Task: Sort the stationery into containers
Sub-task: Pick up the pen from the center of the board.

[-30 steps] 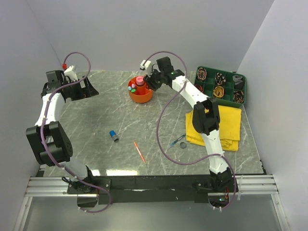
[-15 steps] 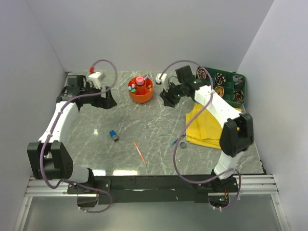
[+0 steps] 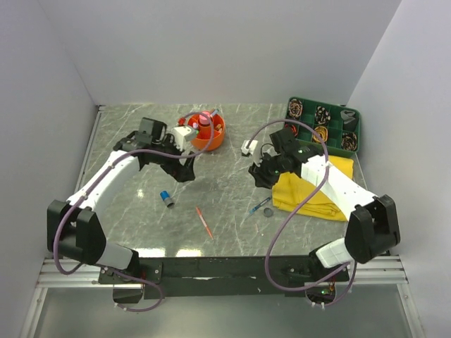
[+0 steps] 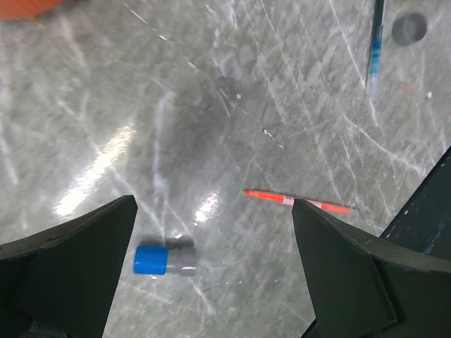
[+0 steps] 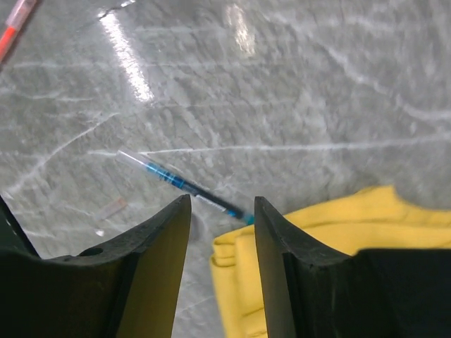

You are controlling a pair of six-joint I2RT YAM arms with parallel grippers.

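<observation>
Now both arms have swung in for pickups: left gripper wide, empty, near blue cap; right gripper half-open, empty, above blue pen.

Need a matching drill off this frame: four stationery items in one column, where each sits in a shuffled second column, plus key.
Items
1. small blue-capped grey stub
2. thin red plastic pen
3. thin blue plastic pen
4. tall pink tube

Places
A. standing in the round orange plastic organiser
B. beside the dark grey disc, one end at the yellow cloth
C. loose on the marble tabletop, nearest its front edge
D. loose on the tabletop, farthest left

Pairs: 1-D, 2-C, 3-B, 4-A
</observation>
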